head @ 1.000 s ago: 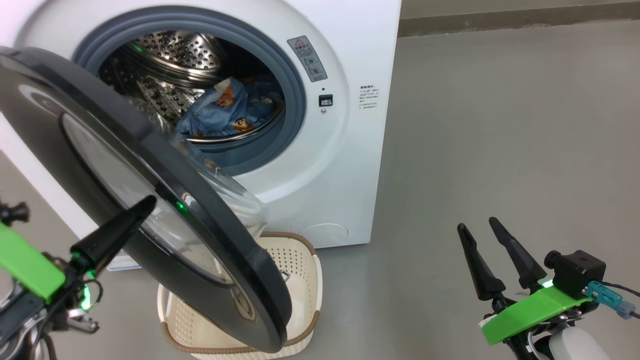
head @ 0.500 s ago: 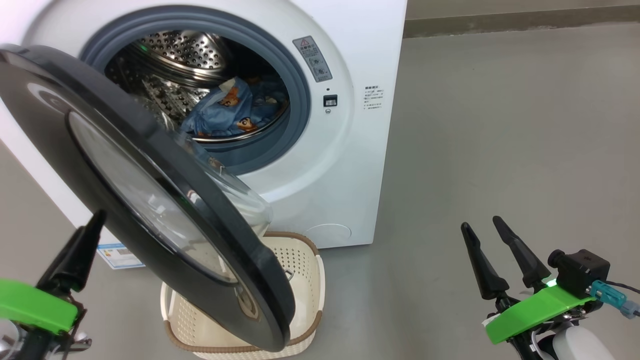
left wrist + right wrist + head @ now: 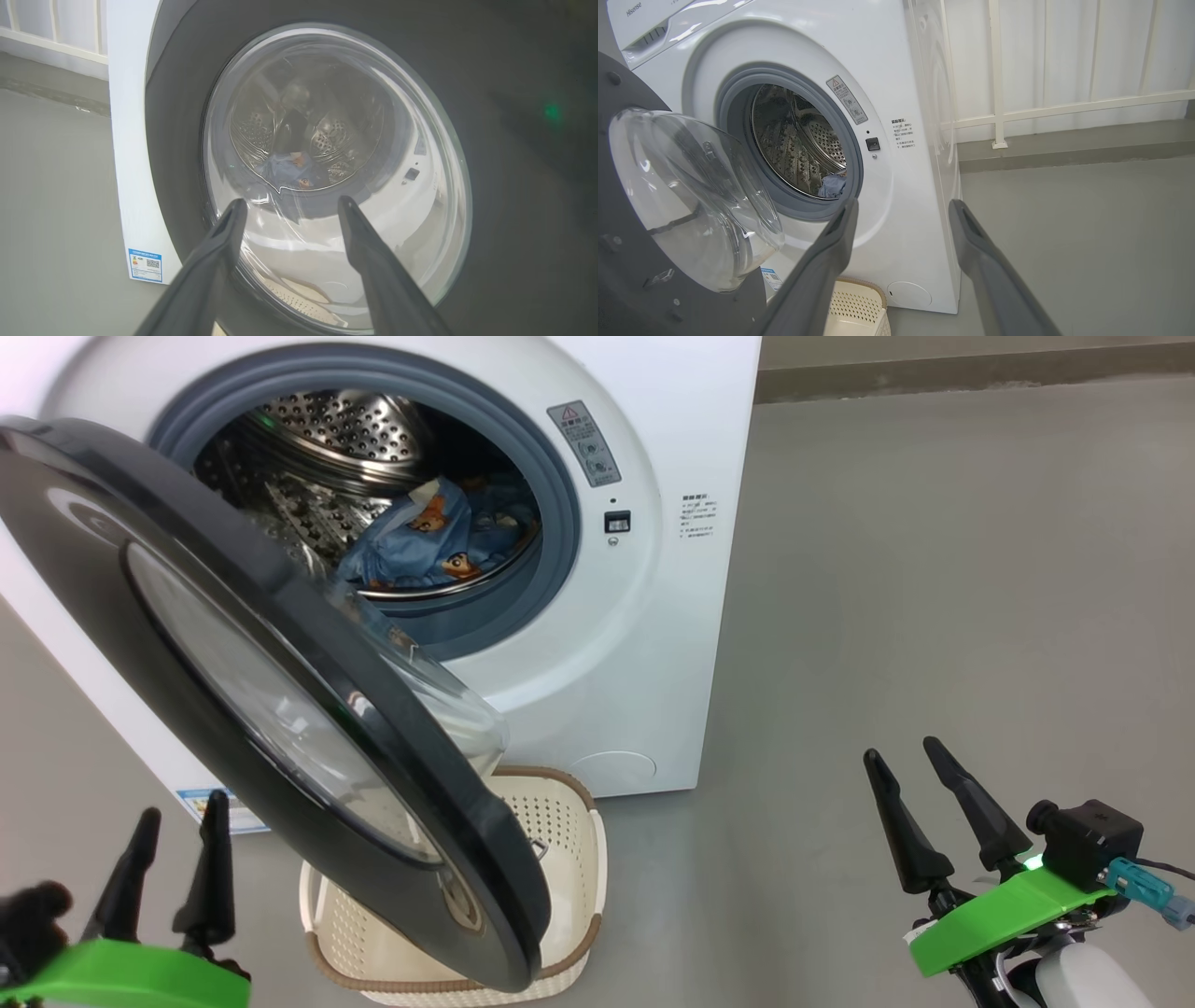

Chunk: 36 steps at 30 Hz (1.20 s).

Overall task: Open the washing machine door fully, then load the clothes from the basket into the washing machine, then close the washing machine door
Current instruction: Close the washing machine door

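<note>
A front-loading washing machine (image 3: 644,644) stands on a grey floor (image 3: 934,569) with its washing machine door (image 3: 280,709) swung out at an angle, roughly half open, the black outer face turned to the robot's left side and the bulging glass centre facing the drum opening. The clothes (image 3: 420,546), light-blue fabric with orange-brown cartoon figures, lie bunched at the bottom of the perforated steel drum (image 3: 345,429), inside the grey gasket (image 3: 551,495). The basket (image 3: 569,840), cream-white with a brown rim, sits on the floor just in front of the machine, partly under the door's lower edge.

The left gripper (image 3: 183,807) hovers low at the lower left, its 2 dark fingers spread and holding nothing, just beside the door's outer face and apart from it in the head view. Seen from the left wrist, the fingers point at the glass centre, through which the drum and the blue fabric show; a blue label sticker (image 3: 145,265) marks the machine's lower side panel.

The right gripper (image 3: 901,751) rests at the lower right, well apart from machine and basket, its 2 fingers likewise spread and empty, aimed towards the machine's front corner in the right wrist view
</note>
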### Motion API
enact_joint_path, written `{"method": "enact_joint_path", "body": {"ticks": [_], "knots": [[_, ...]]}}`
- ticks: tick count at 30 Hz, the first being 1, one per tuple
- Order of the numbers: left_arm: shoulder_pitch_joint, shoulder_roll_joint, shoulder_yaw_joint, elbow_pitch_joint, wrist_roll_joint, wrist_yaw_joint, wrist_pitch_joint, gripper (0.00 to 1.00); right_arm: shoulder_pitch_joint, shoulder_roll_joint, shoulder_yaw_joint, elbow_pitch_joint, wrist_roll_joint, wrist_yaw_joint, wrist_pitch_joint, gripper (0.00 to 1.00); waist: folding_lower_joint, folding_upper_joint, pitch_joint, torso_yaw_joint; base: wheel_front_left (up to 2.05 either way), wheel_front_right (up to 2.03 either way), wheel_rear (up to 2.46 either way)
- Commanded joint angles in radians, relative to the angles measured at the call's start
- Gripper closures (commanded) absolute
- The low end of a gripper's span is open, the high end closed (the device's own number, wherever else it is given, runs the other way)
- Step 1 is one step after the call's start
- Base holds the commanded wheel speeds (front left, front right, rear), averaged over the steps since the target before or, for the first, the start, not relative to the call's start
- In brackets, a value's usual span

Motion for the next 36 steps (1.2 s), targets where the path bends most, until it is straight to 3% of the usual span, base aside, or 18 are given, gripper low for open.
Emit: {"method": "enact_joint_path", "body": {"ticks": [1,13,36], "knots": [[-0.02,0.03,0.024,-0.001,0.029,-0.007,-0.047,0.0,-0.02,-0.011,0.019,-0.027,0.0,0.002,-0.012,0.0,0.0,-0.0001,0.002,-0.001,0.0,0.0,0.0],[-0.017,0.015,-0.027,0.155,0.135,-0.007,-0.222,0.0,-0.023,-0.019,0.018,-0.025,-0.002,0.002,-0.012,0.0,0.0,-0.0001,0.012,-0.008,0.0,0.0,0.0],[-0.036,-0.01,-0.031,0.178,0.161,-0.007,-0.24,0.0,-0.028,-0.032,0.021,-0.023,0.001,0.002,-0.012,0.0,0.0,-0.0001,0.016,0.0,0.0,0.0,0.0]]}}
